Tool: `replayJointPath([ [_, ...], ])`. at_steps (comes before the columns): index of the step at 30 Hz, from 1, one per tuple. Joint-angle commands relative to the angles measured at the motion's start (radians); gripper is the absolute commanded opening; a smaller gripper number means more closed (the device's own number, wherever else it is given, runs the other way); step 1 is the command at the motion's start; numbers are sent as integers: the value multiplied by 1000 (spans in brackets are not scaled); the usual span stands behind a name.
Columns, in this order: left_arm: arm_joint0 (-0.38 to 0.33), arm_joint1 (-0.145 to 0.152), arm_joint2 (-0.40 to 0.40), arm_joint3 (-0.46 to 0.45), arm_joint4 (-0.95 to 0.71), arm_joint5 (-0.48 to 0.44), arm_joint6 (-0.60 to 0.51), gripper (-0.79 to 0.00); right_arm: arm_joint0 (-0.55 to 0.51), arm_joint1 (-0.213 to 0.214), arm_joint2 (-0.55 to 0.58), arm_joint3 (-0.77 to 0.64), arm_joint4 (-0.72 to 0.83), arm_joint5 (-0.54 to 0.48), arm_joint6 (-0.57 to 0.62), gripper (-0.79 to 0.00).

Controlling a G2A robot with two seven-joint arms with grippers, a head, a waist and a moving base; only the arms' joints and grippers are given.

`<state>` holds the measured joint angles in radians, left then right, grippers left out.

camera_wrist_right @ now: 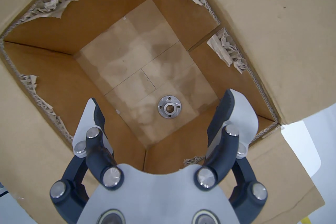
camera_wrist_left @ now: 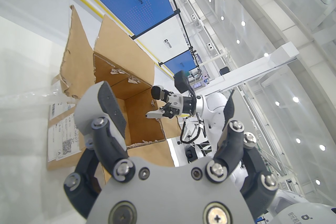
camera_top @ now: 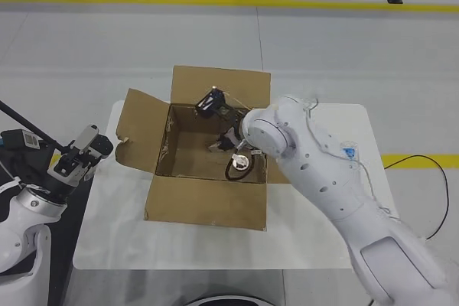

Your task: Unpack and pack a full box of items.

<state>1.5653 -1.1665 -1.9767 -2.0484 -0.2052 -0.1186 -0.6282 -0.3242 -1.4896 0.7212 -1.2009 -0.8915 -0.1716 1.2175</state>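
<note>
We've got the right tool (camera_wrist_right: 161,98) over the open box (camera_wrist_right: 262,12), pointing down, spread and empty. The metal flange (camera_wrist_right: 169,107) sits on the box floor beneath it.

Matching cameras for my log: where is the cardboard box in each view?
Top view: cardboard box mid-table, flaps open.
Left wrist view: beyond the left claw, on the table.
Right wrist view: its inside, seen from above.
Shared landmark: the right claw, open, at the box's opening.
</note>
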Motion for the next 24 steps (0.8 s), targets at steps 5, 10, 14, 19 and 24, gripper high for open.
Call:
replayJointPath([
  [5, 0, 0, 0, 0, 0, 0, 0, 0, 60, -42, -72, 161, 27, -26, 13, -92],
  [10, 1, 0, -1, 1, 3, 2, 21, 0, 83, -73, -113, 276, 48, -39, 5, -237],
  [14, 0, 1, -7, 5, 3, 7, 39, 0, 95, -96, -140, 347, 51, -40, -7, -299],
  [19, -3, 4, -10, 6, -1, 13, 50, 0, 102, -125, -168, 423, 51, -20, -16, -277],
  [24, -6, 6, 0, 5, 8, 17, 60, 0, 113, -151, -188, 499, 56, -17, -5, -305],
])
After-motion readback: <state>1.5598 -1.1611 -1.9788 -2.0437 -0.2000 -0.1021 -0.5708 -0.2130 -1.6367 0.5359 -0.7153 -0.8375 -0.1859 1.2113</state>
